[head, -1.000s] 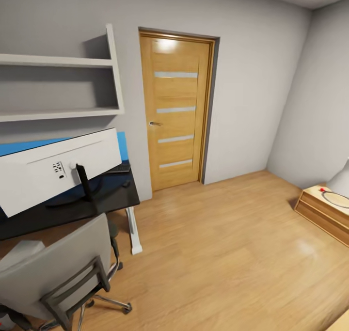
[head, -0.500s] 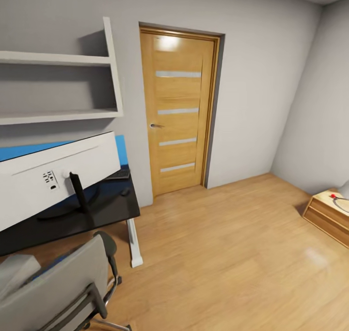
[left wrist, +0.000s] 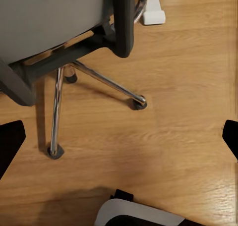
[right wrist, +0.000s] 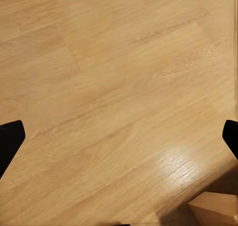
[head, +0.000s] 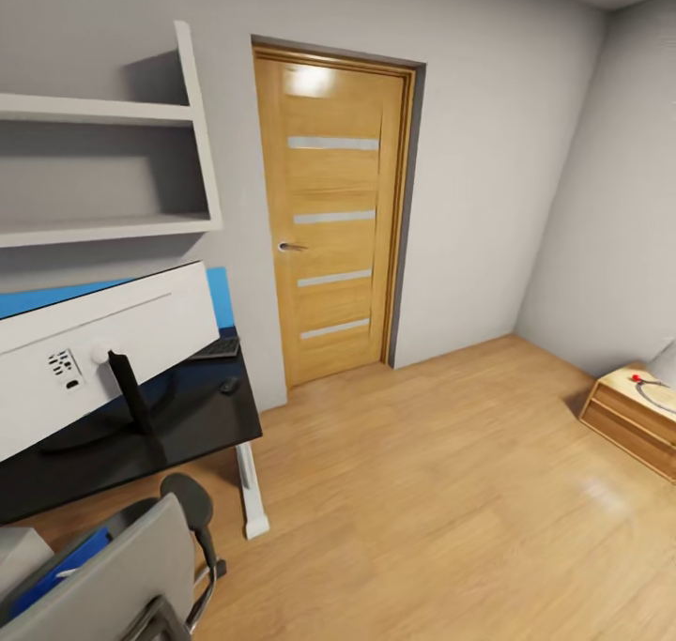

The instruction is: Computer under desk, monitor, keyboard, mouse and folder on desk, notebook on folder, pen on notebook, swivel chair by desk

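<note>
Grippers: both (left wrist: 119, 137) (right wrist: 119, 137) were spread apart, empty | folder (head: 58, 562) lay on the chair (head: 103, 580) seat by the counter's (head: 188, 416) front edge | you should have turned toward it before reaching.

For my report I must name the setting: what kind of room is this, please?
Probably a small home study or bedroom workspace: a black-topped desk carries a monitor, a grey swivel chair stands before it, and a closed wooden door and wood floor suggest a house.
</note>
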Controlling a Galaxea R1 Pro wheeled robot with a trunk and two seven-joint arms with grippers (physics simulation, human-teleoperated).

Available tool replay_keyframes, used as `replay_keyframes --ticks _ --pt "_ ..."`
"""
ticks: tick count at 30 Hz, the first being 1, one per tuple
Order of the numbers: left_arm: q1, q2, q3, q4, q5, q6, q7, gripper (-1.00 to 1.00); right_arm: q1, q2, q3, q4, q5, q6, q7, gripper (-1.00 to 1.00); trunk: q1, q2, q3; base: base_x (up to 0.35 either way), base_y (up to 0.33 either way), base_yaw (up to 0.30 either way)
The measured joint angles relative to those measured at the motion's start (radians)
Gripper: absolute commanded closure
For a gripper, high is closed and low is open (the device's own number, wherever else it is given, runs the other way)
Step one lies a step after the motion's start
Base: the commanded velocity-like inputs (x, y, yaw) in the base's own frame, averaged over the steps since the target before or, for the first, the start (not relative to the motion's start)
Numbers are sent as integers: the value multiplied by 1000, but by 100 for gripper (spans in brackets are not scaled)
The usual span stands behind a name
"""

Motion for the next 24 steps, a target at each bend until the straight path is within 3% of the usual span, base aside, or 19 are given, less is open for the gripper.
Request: replay_keyframes --ticks 24 --pt "0 -3 -3 0 -1 -1 0 -100 0 -2 1 2 0 1 0 -100 0 0 0 2 0 -290"
